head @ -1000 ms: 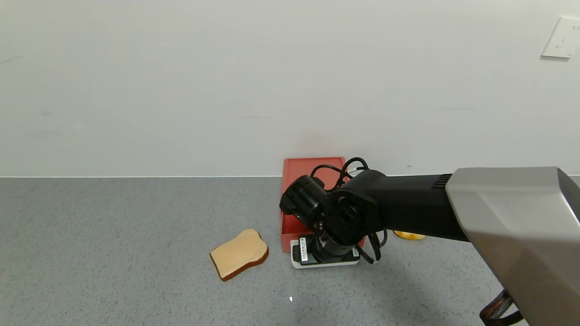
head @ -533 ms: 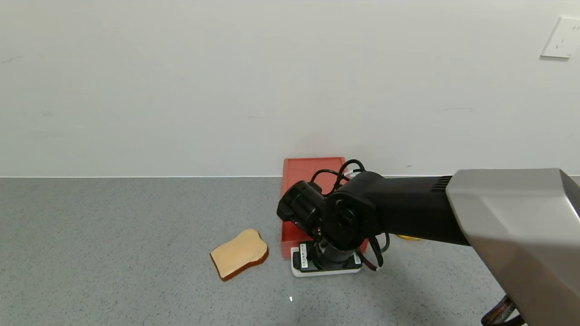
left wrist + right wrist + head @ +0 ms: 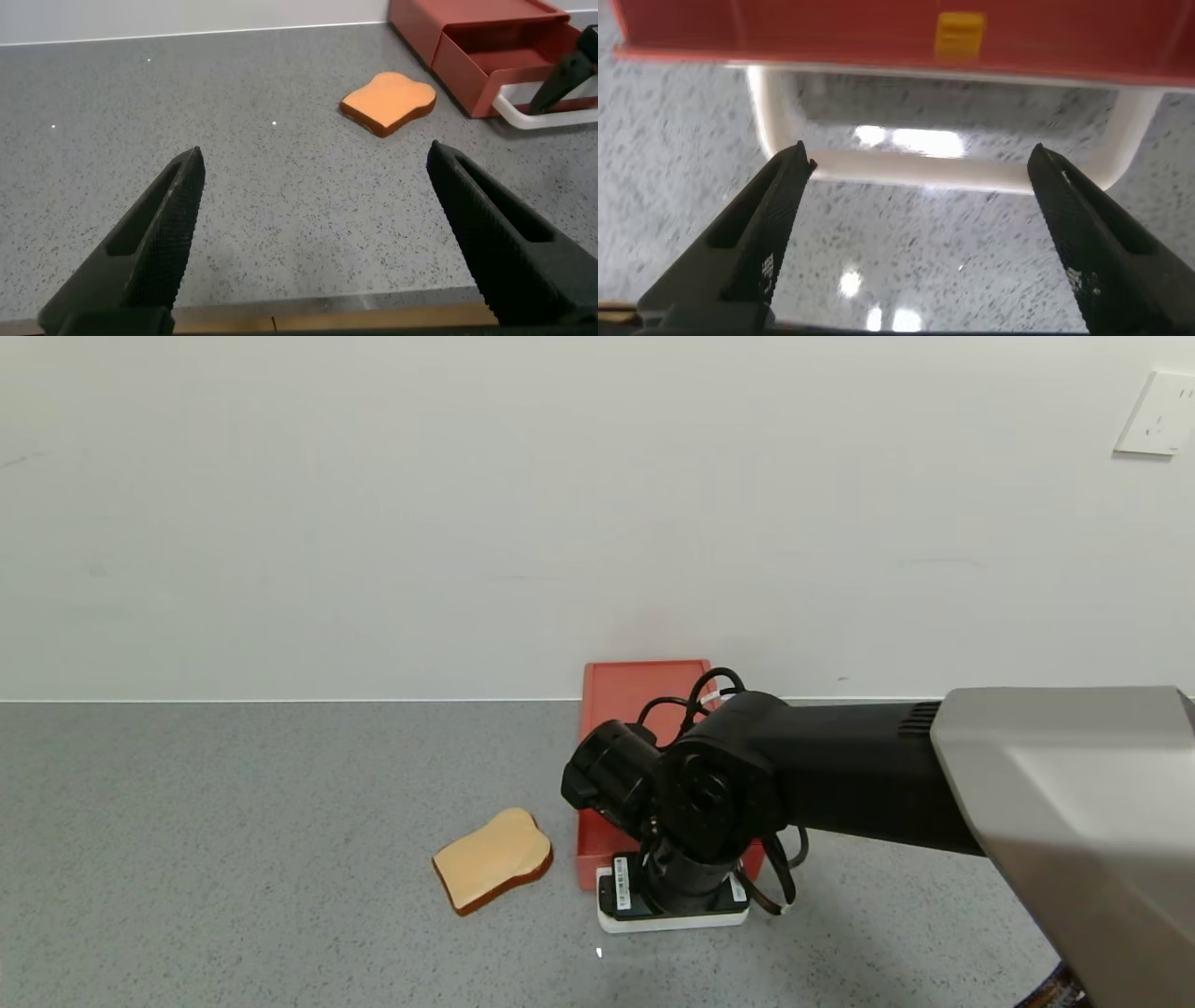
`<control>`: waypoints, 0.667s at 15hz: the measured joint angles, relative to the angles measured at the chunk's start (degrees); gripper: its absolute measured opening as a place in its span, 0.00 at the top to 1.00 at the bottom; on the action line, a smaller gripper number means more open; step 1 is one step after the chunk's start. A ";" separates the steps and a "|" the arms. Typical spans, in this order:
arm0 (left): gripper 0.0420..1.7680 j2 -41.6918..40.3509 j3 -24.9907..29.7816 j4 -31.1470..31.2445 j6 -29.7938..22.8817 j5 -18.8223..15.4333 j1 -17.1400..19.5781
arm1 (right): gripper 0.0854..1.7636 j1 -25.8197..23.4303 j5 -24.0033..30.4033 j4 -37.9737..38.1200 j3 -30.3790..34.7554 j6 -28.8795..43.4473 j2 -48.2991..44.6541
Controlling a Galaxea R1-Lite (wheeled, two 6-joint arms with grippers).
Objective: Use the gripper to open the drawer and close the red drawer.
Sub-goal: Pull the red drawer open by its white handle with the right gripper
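Red drawer (image 3: pixel 644 709) against the worktop's (image 3: pixel 233 821) far edge, right of centre, tray slid out toward the near edge. White handle (image 3: pixel 672 919) at the tray's front, raised off the grey surface. Right end effector (image 3: pixel 915 233) pointing down over the handle, fingers (image 3: pixel 757 233) spread wide, spaced along the loop's front bar, not pinching it. Left end effector (image 3: pixel 327 243) raised near the left part of the near edge, fingers likewise spread, holding nothing. Bread slice (image 3: pixel 493 859) flat just left of the tray, apart from it.
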 joint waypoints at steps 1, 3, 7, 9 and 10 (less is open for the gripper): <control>0.03 0.00 0.00 0.00 0.00 0.00 0.00 | 0.03 0.21 0.23 0.29 0.13 0.05 -0.23; 0.03 0.00 0.00 0.00 0.00 0.00 0.00 | 0.03 0.77 0.17 0.84 0.41 0.52 -0.59; 0.03 0.00 0.00 0.00 -0.06 0.06 0.00 | 0.03 1.43 0.76 1.06 0.96 1.10 -1.00; 0.03 0.00 0.00 0.00 -0.11 0.17 0.00 | 0.03 1.79 1.55 1.12 1.55 1.07 -1.33; 0.03 0.00 0.00 0.00 -0.11 0.20 0.00 | 0.03 1.84 1.52 1.07 1.71 1.05 -1.44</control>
